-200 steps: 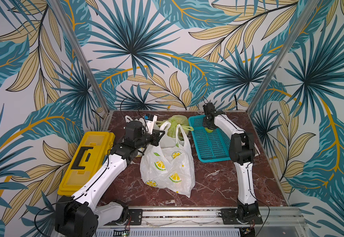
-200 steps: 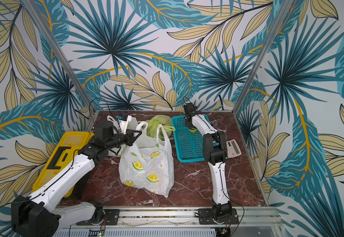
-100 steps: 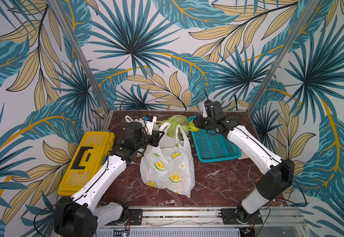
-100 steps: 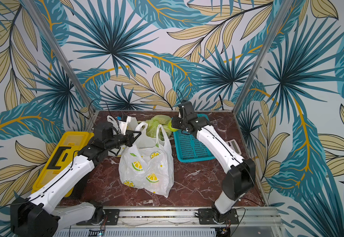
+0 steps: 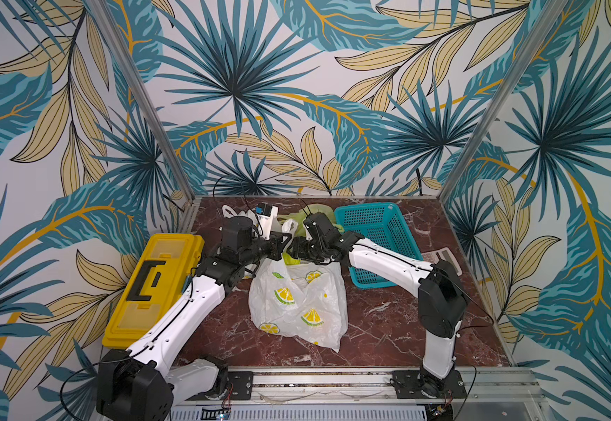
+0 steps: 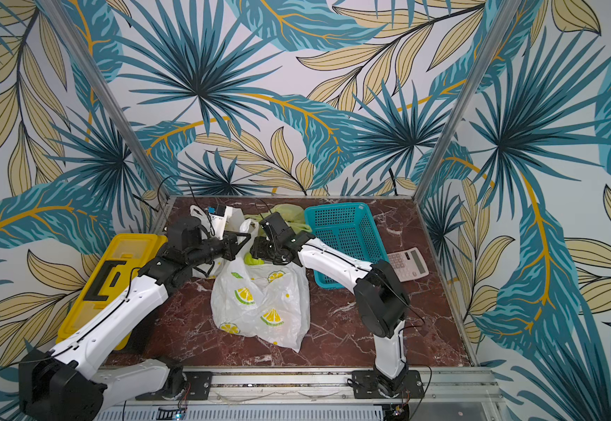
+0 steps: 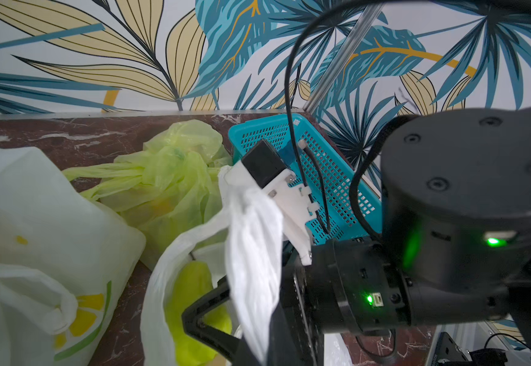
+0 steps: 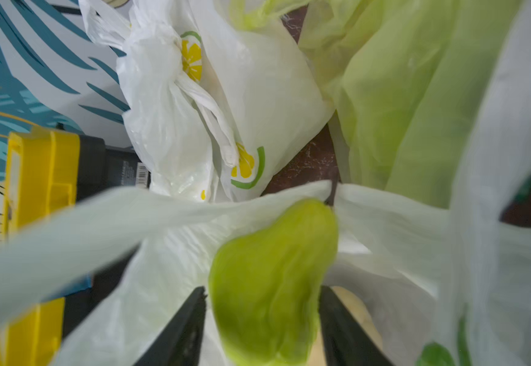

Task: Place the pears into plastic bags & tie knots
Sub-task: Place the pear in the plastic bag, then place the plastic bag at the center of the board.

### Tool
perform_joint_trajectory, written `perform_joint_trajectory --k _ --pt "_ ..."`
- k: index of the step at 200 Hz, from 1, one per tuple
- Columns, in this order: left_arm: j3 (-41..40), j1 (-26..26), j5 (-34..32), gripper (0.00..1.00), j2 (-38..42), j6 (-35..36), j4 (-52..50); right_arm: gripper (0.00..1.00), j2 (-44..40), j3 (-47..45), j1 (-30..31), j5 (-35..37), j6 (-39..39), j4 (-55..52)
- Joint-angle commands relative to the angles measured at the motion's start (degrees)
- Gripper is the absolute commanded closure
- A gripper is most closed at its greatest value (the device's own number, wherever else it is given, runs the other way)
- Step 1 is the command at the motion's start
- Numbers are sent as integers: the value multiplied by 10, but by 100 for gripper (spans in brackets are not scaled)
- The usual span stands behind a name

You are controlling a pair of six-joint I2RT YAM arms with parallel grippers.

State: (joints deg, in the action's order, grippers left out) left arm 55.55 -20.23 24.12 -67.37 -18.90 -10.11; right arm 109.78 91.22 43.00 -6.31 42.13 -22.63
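Currently in hand: loading what looks like the last bag; a green pear [image 8: 273, 269] is hanging at the mouth of the open white bag [image 5: 296, 302], partly inside it.
Right gripper [image 8: 261, 293]: its jaws are standing apart on either side of the pear, with a gap showing on one side, so I am judging the pear released (it is blurring in the wrist view).
Left gripper [image 5: 283, 242]: its jaws are clenching one loop handle [image 7: 251, 253], holding the mouth up.
Other bags: the yellow-green bag [image 7: 169, 171] and a second white bag [image 8: 258, 95] are lying behind, each already showing a knot [image 7: 145, 172].
Basket [image 5: 366, 209]: showing no fruit where visible, sitting near the open bag on the table [image 5: 388, 328].
Next move: probably calling for the right jaws to take the free handle, then for both arms to cross and tie the two handles.
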Motion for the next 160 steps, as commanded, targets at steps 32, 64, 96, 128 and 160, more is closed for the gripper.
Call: perform_joint_trajectory --k 32,64,96,128,160 --pt "-3 -3 -7 97 16 9 7 36 -69 24 -31 163 -92 -147" --pt "-2 -3 -2 97 14 7 6 40 -4 76 -34 199 -102 -171" --pt "-3 -3 3 97 21 4 6 44 75 141 -35 185 -95 -160" --pt "-12 -3 -2 97 23 -1 6 64 133 210 -45 208 -112 -183" --pt "-21 1 -37 97 50 -7 6 87 73 206 -46 164 -166 -172"
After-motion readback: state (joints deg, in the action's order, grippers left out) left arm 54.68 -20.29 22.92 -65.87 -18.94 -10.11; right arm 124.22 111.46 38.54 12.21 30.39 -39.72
